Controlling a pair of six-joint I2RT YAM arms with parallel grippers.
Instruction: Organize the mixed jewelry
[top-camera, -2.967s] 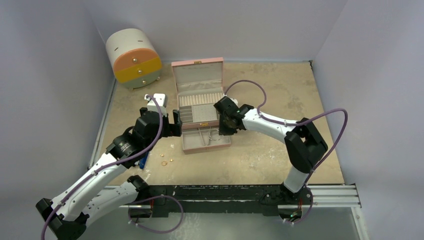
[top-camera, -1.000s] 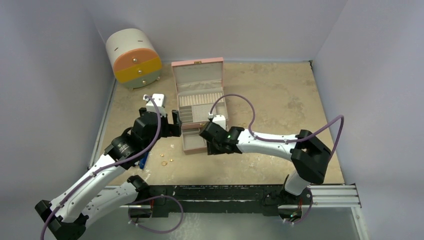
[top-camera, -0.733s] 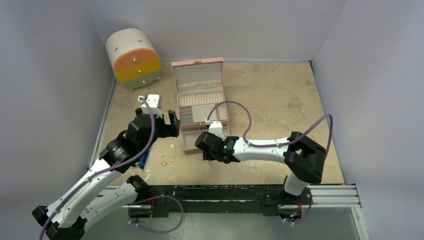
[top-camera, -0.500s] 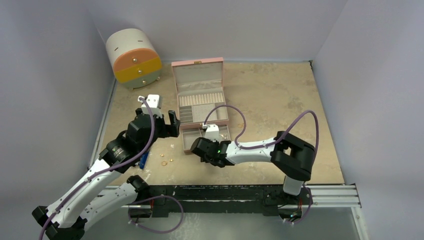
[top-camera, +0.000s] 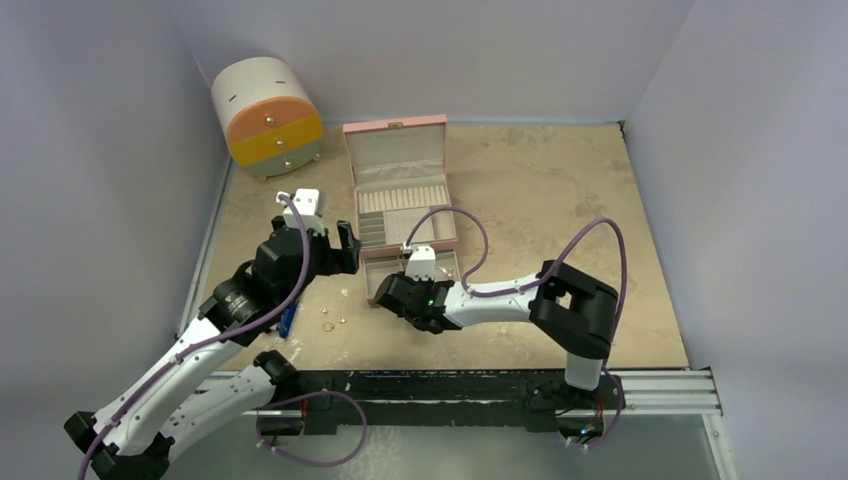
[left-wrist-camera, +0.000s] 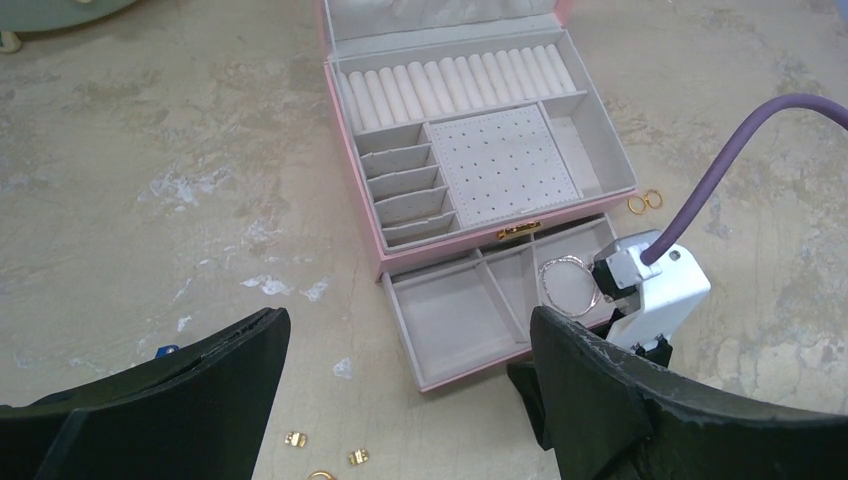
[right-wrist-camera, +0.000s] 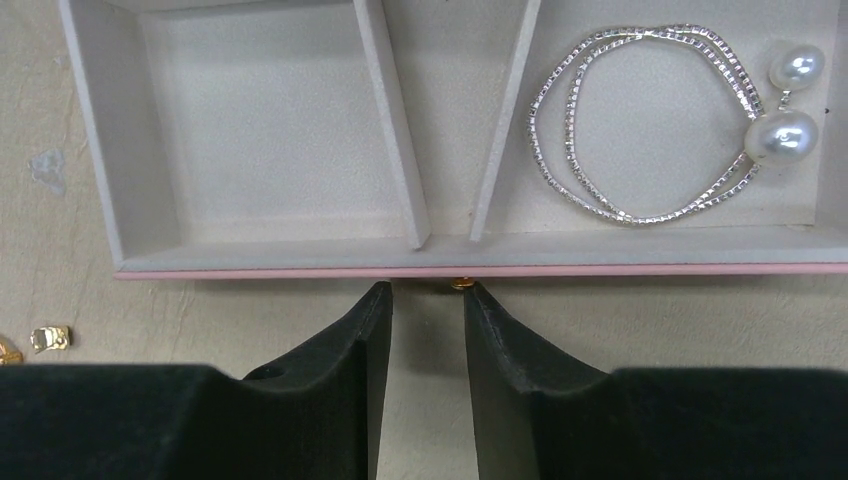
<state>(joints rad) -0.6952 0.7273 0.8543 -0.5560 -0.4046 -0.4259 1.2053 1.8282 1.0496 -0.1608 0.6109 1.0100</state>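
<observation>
The pink box (top-camera: 396, 137) lies open, its lower drawer (right-wrist-camera: 265, 255) pulled out. In that drawer's right compartment lie two thin sparkly loops (right-wrist-camera: 640, 140) and two pearls (right-wrist-camera: 782, 135). My right gripper (right-wrist-camera: 427, 288) is low at the drawer's front edge, open by a narrow gap with nothing between its fingers. The drawer's small gold knob (right-wrist-camera: 461, 283) touches the right fingertip. Small gold bits (left-wrist-camera: 294, 438) lie on the table left of the drawer, also in the top view as gold bits (top-camera: 327, 326). Two gold rings (left-wrist-camera: 640, 203) rest right of the box. My left gripper (left-wrist-camera: 410, 320) hovers wide open left of the box.
A round chest with orange and yellow drawers (top-camera: 268, 115) stands at the back left. A blue-handled tool (top-camera: 287, 320) lies under my left arm. The right arm's purple cable (top-camera: 450, 215) arches over the box. Walls close the table on three sides.
My right arm has come down from over the box to the drawer's front edge, moving left, and its jaws have widened. The left gripper has shifted slightly and stays wide open.
</observation>
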